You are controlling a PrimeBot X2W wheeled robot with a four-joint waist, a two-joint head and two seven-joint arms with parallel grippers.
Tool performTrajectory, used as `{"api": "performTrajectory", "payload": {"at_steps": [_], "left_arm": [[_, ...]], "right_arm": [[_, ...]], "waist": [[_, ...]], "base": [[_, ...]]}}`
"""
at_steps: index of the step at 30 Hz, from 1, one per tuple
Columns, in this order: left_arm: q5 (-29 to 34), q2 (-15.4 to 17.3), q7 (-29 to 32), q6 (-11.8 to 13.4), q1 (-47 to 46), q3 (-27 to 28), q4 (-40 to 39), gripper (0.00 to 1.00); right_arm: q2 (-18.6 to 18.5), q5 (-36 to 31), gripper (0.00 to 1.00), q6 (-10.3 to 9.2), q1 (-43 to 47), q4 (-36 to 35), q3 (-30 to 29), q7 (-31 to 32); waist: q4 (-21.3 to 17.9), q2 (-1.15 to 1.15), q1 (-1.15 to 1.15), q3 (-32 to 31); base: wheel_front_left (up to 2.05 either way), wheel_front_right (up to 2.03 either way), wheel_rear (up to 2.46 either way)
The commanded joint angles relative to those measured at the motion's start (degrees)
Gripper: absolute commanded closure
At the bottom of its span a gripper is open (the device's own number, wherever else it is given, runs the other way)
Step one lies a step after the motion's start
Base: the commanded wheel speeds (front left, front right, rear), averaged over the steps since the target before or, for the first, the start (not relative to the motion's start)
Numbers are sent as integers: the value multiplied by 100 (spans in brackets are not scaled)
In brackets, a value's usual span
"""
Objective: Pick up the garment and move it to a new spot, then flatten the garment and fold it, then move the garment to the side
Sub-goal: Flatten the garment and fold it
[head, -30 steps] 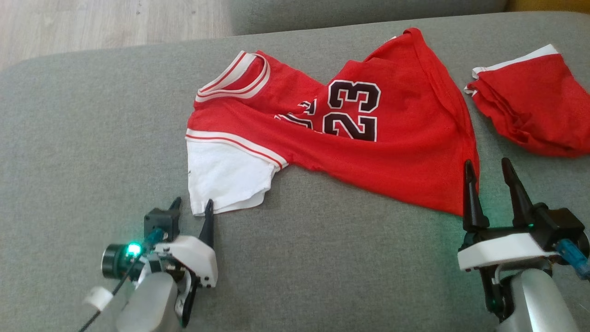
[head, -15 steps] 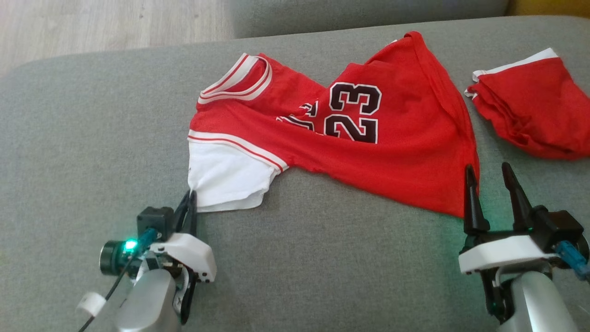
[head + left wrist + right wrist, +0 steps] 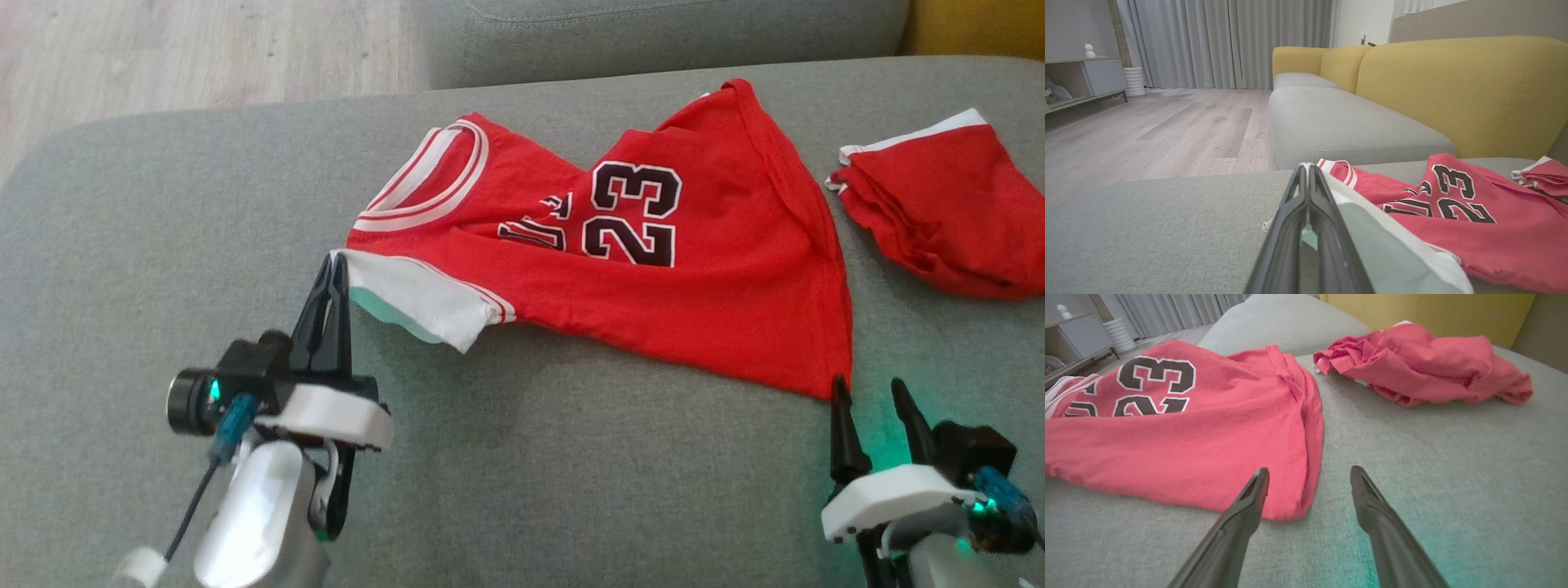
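Left tool [image 3: 333,265]: fingers pinched together on the corner of the white sleeve of the red fabric jersey [image 3: 694,286], holding that corner up off the grey fabric sofa cushion [image 3: 163,245].
Right tool [image 3: 869,388]: fingers spread wide, gripping nothing, its tips just off the jersey's near right hem corner.
Change, left: a second ago these fingers stood apart at the sleeve's lower edge, which lay flat. Now they are clamped on it and raised, and the sleeve is drawn into a narrow lifted band with shadow beneath.
Change, right: it stood alongside the hem edge before and now sits back from it, lower in the head view, which has itself shifted a little.
Writing: "23" in black with a white outline on the chest. Dark letters beside it are folded and unreadable.
Jersey look: red body, white-and-red striped neck trim, wrinkled, spread across the middle of the cushion.
Nearby: crumpled red cloth with white trim [image 3: 939,212], apart to the right.
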Motion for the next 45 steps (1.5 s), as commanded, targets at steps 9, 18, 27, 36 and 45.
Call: {"api": "performTrajectory", "payload": {"at_steps": [9, 18, 27, 36, 45], "left_arm": [[195, 41, -70, -44, 215, 230, -819, 100], [288, -3, -71, -133, 231, 266, -974, 100], [-32, -22, -71, -333, 105, 538, -1034, 100], [-725, -60, 21, -557, -930, 787, -1523, 100], [-1141, -55, 406, -441, -1951, 1055, -2913, 100]], "right_arm": [[-28, 218, 0, -4, -581, 713, 176, 54], [-28, 278, 100, -4, -977, 1649, 382, 166], [-28, 610, 100, -4, -1297, 881, 616, -67], [-152, 222, 100, -4, -1816, -1010, 698, 12], [-927, 444, 100, -4, -2417, -3001, 1081, 896]], "waist": [[124, 0, 0, 40], [239, 0, 0, 83], [164, 0, 0, -200], [89, 0, 0, -565], [17, 0, 0, -819]], "base": [[0, 0, 0], [0, 0, 0], [0, 0, 0], [0, 0, 0], [0, 0, 0]]}}
